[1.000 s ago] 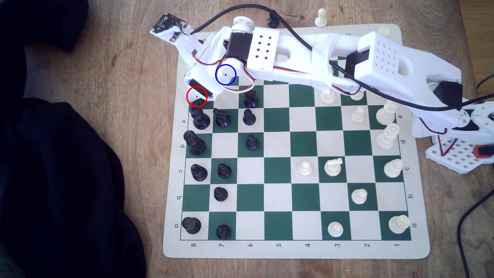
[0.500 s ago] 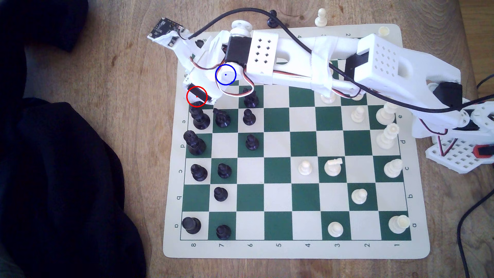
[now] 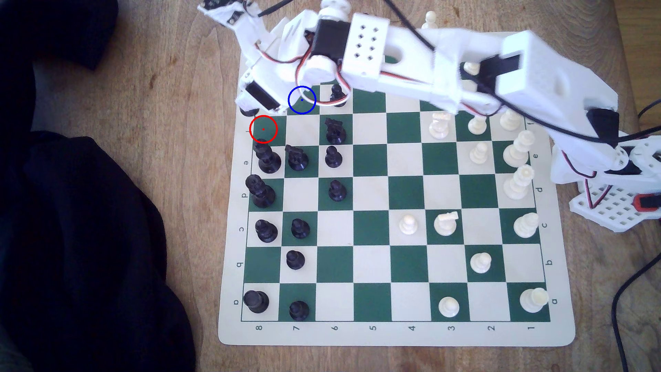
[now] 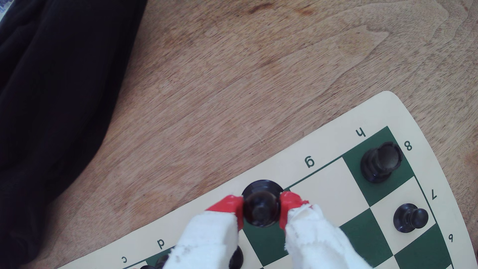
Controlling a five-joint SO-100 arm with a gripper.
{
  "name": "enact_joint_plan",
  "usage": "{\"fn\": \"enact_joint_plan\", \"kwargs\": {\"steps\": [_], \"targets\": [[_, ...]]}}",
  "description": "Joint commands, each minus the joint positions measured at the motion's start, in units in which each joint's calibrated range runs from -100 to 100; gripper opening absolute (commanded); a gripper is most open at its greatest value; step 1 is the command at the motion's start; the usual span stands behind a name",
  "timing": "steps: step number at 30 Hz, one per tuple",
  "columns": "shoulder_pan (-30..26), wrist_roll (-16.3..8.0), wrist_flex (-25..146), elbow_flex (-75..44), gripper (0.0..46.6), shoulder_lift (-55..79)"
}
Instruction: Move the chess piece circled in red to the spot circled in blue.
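Fingers (image 4: 234,207), two red-tipped, clamp one black bishop (image 4: 261,209) above one board (image 4: 336,124).

Black bishop (image 4: 261,210), green-and-cream chequered board (image 3: 372,229)

Hand (image 4: 261,207) clamped on the bishop (image 4: 261,208); arm (image 3: 411,68) outstretched

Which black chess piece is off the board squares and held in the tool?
The bishop, clamped between the red fingertips of the tool. The rook and pawn nearby stand free on their squares.
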Motion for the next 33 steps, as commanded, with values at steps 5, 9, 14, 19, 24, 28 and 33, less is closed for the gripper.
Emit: {"fn": "enact_joint_plan", "kwargs": {"steps": [5, 9, 14, 19, 24, 28, 33], "targets": [[2.67, 1.32, -15.96, 31.73, 0.3, -23.26], [4.16, 2.05, -18.74, 36.99, 0.3, -24.28], [5.64, 2.69, -22.10, 42.06, 0.3, -24.11], [6.66, 2.98, -23.17, 42.34, 0.3, -22.32], [6.74, 3.37, -22.84, 42.34, 0.3, -20.88], [6.27, 3.42, -22.26, 42.43, 0.3, -20.29], [5.72, 3.86, -21.45, 41.70, 0.5, -18.25]]}}
